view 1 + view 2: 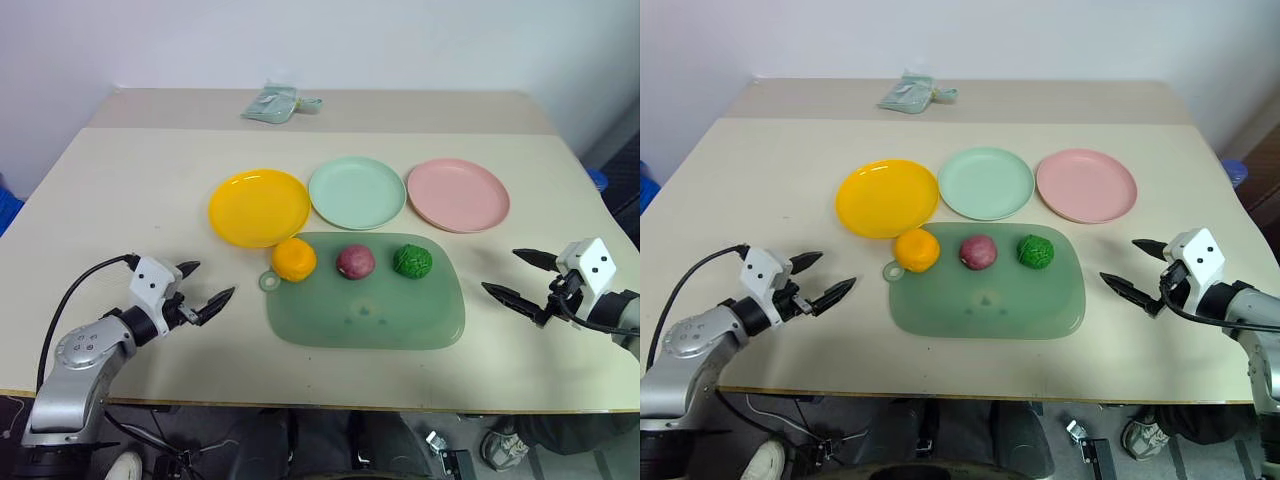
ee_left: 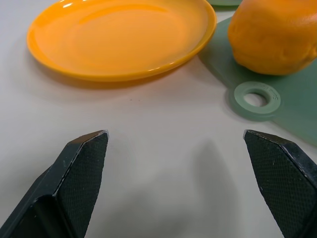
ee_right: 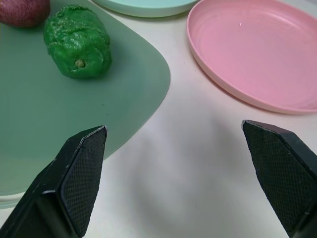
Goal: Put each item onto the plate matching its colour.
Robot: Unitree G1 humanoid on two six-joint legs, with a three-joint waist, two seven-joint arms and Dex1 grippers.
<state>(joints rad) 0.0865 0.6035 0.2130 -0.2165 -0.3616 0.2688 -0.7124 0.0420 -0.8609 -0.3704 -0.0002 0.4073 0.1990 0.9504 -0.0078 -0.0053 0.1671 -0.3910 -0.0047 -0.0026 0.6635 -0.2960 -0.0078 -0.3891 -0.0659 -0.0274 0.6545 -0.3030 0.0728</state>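
Three items lie in a row along the far edge of a translucent green board (image 1: 400,320): an orange ball (image 1: 294,259), a maroon-purple ball (image 1: 355,262) and a bumpy dark green ball (image 1: 412,261). Just beyond the board stand the plates: yellow-orange (image 1: 259,207), pale mint green (image 1: 357,192) and pale pink (image 1: 458,194). My left gripper (image 1: 208,284) hovers open over the table to the left of the board, pointing at the orange ball (image 2: 275,34). To the right of the board my right gripper (image 1: 517,276) is open too, facing the green ball (image 3: 78,41).
A small green ring (image 1: 270,282) lies at the board's left edge, beside the orange ball. A crumpled pale green cloth (image 1: 274,103) rests at the table's far edge. The table front edge runs just below both grippers.
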